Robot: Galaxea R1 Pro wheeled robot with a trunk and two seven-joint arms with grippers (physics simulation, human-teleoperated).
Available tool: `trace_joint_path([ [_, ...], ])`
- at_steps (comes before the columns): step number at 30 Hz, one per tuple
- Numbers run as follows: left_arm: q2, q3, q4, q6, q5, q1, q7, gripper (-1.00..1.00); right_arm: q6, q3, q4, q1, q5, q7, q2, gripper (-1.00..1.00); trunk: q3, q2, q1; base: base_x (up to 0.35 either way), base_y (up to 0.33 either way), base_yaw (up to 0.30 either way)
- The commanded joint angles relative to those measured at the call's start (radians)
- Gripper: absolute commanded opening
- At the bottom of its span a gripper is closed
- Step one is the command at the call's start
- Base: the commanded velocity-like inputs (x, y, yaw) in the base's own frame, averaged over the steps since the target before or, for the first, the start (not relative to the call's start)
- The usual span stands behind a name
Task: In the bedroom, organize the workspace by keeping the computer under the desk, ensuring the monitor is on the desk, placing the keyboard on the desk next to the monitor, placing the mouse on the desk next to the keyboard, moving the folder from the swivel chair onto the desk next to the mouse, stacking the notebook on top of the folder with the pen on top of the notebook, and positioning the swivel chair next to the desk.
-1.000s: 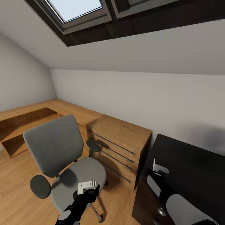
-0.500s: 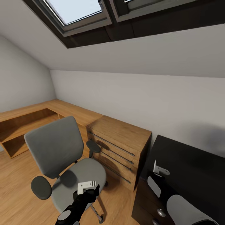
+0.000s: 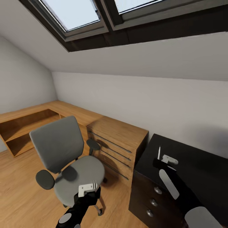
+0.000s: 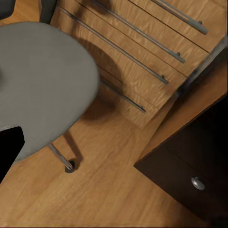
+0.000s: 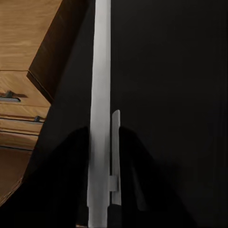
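under the sloped pale grey wall and its dark-framed skylights (image 3: 79, 15), the grey padded swivel chair with black armrests (image 3: 68, 158) stands on the light wood floor (image 3: 19, 196) at the left of the head view. its seat carries nothing that can be seen. just right of the chair stands a light wooden dresser with long silver bar handles (image 3: 118, 144), and right of that, the glossy black tabletop (image 3: 190, 158) with its dark drawer unit and silver knobs (image 3: 153, 202).

the left pincer (image 3: 90, 189) hangs in the near foreground, over the near edge of the chair seat; whether its fingers are open or closed cannot be told. in the left wrist view the chair seat (image 4: 42, 76), one chrome leg with a caster (image 4: 64, 161), the dresser front (image 4: 142, 57) and a drawer knob (image 4: 198, 183) are visible.

the right pincer (image 3: 164, 162) is over the left part of the tabletop, its dark fingers clamped on the thin white-silver pen (image 3: 159, 152), which stands upright above the black surface. in the right wrist view the pen (image 5: 99, 118) runs lengthwise between the two fingers.
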Motion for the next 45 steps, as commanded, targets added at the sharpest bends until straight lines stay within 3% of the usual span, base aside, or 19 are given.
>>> trace_joint_path([
  [1,0.0,-0.001,-0.002,0.003,0.011,0.0,0.009,1.0,0.005,0.003,-0.032,0.01,-0.021,-0.014,-0.009,-1.0,0.002,0.006,-0.004,-0.291,-0.147,0.0],
  [4,0.0,0.0,-0.002,0.003,0.011,0.0,0.009,1.0,0.019,0.002,-0.141,0.044,-0.071,-0.06,-0.026,-1.0,0.012,0.027,-0.016,-0.178,-0.092,0.0],
  [5,0.0,0.002,-0.002,0.003,0.011,0.0,0.009,1.0,0.057,0.002,-0.277,0.086,-0.131,-0.149,-0.036,-1.0,0.015,0.034,-0.02,-0.027,-0.014,0.0],
  [11,0.0,0.002,-0.002,0.003,0.011,0.0,0.009,1.0,0.07,0.002,-0.323,0.107,-0.146,-0.175,-0.037,-1.0,0.033,0.076,-0.043,-0.013,-0.007,0.0],
  [13,0.001,0.004,-0.002,0.003,0.011,0.0,0.009,1.0,0.064,0.001,-0.335,0.117,-0.149,-0.208,-0.036,-1.0,0.033,0.076,-0.043,0.0,0.0,-0.04],
  [32,0.003,0.005,-0.002,0.001,0.011,0.0,0.009,1.0,0.061,-0.025,-0.337,0.117,-0.15,-0.253,-0.028,-1.0,0.033,0.076,-0.043,-0.015,0.017,-0.079],
  [36,0.003,0.005,-0.002,0.001,0.011,0.0,0.009,1.0,0.06,-0.057,-0.332,0.117,-0.15,-0.253,-0.028,-1.0,0.033,0.076,-0.043,-0.016,0.012,-0.247],
  [37,0.003,0.004,-0.002,0.001,0.011,0.0,0.009,1.0,0.058,-0.096,-0.321,0.117,-0.15,-0.252,-0.028,-1.0,0.033,0.076,-0.043,-0.002,0.002,-0.263],
  [45,0.003,0.005,-0.002,0.001,0.011,0.0,0.009,1.0,0.053,-0.213,-0.272,0.117,-0.151,-0.248,-0.027,-1.0,0.033,0.076,-0.043,-0.001,0.001,-0.266],
])
